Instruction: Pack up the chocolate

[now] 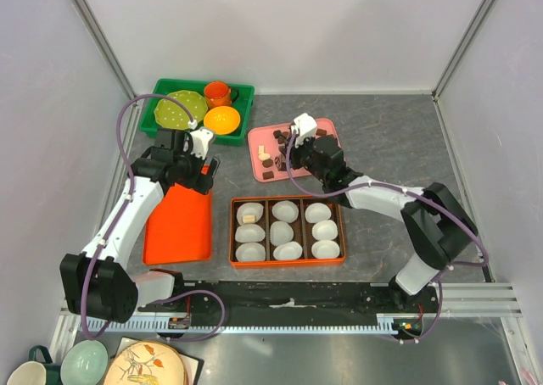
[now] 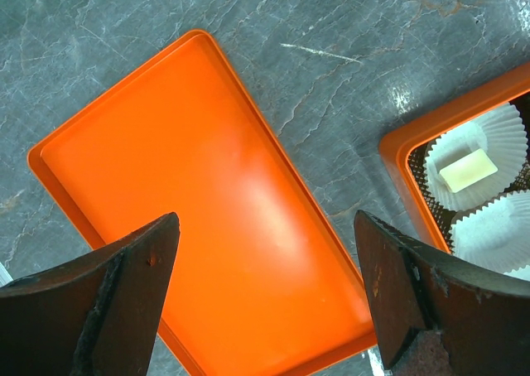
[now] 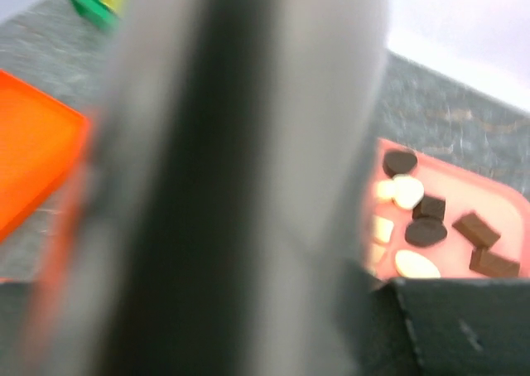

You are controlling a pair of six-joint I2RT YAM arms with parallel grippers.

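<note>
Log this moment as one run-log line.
left gripper: open over flat orange tray | right gripper: above pink tray of chocolate pieces, grip unclear | cream chocolate piece in white paper cup

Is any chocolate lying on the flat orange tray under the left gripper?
No, in the left wrist view the orange tray shows only bare surface.

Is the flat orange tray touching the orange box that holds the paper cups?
Apart. The left wrist view shows a strip of bare grey table between the orange tray and the orange box.
</note>
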